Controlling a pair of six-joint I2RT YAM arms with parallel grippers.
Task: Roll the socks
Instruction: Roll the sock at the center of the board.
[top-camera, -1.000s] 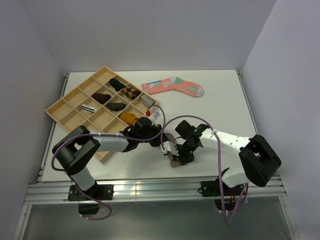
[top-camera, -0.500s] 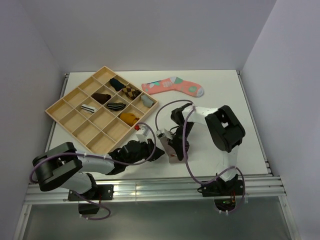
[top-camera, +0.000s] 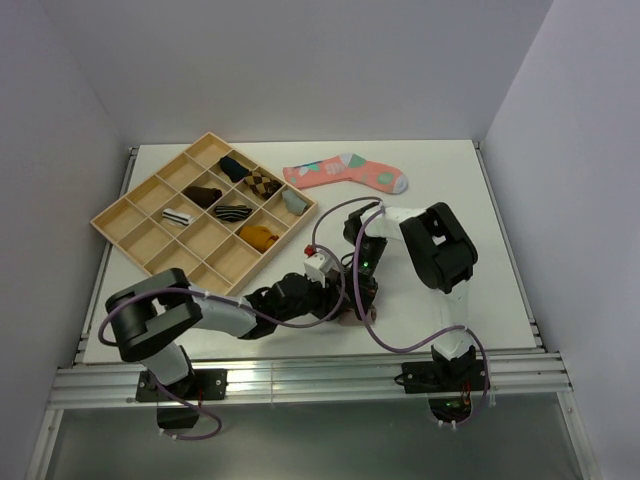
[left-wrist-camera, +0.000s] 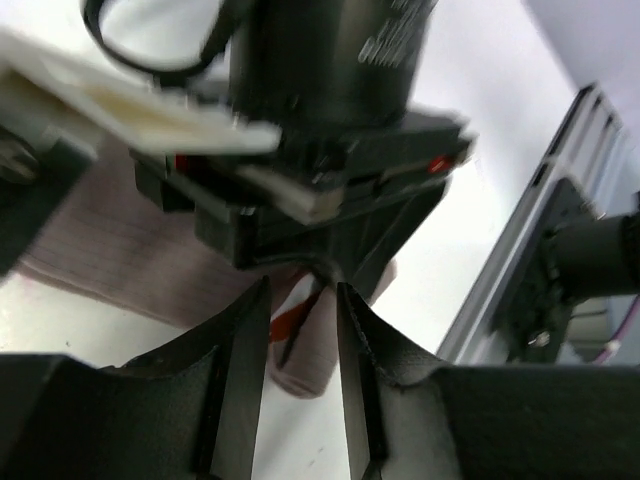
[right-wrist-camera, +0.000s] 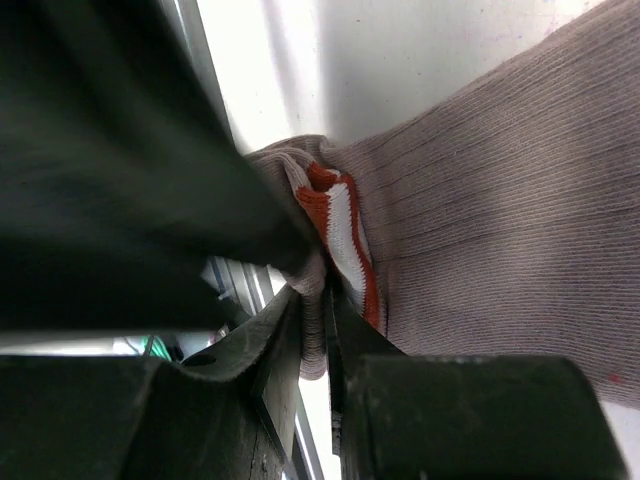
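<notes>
Near the front edge of the table (top-camera: 480, 200), my right tool (right-wrist-camera: 322, 300) is clamped on the cuff (right-wrist-camera: 345, 230) of the brown sock (right-wrist-camera: 480, 200), my left tool (left-wrist-camera: 300, 300) slightly apart beside it; rolling looks barely begun.

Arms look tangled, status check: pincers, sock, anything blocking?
Left pincer partly open, gripping nothing. Right pincer pinching taupe sock cuff. Sock not rolled. Right pincer blocks left's approach.

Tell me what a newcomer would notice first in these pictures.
At the front of the table, the right tool pinches the red-striped cuff of a taupe sock, and the left tool faces it, open. Beyond lie a flat coral-pink sock at the far side and a wooden tray of rolled socks at left.
</notes>
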